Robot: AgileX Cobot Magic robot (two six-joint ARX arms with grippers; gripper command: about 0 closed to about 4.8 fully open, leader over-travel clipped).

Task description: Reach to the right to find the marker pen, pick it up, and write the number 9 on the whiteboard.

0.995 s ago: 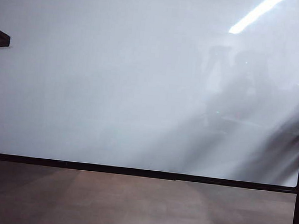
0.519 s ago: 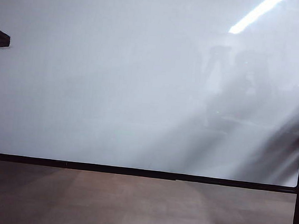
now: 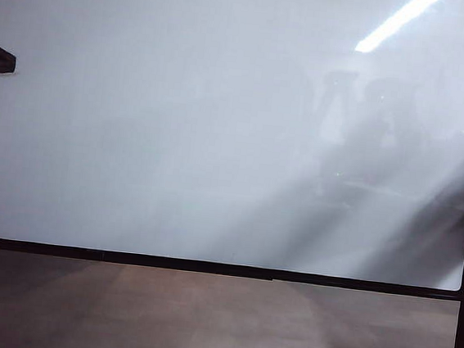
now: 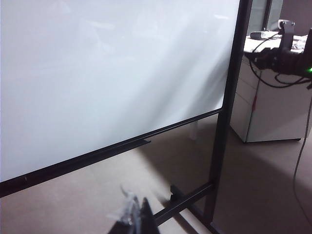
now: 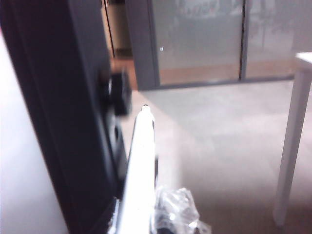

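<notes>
Glossy whiteboard [image 3: 180, 120] was blank, brown-grey floor [image 3: 201, 319] below it. Right hand [image 5: 141, 214] by its black frame [image 5: 63, 97] clamped the marker pen [image 5: 140, 161]; left hand [image 4: 134, 217] state unclear.

The whiteboard [image 3: 180, 120] presents a smooth, glossy white face that mirrors a ceiling light strip, edged by a thin matt black frame [image 3: 207, 266] that looks like metal, above a dull brown-grey floor [image 3: 201, 327]. In the right wrist view, the marker pen [image 5: 140, 165] shows a smooth pale plastic barrel with a soft sheen, beside crinkled clear film [image 5: 176, 209] and a matt black knob [image 5: 118, 92]. A white cabinet [image 4: 268, 107] looks smooth and satin.
</notes>
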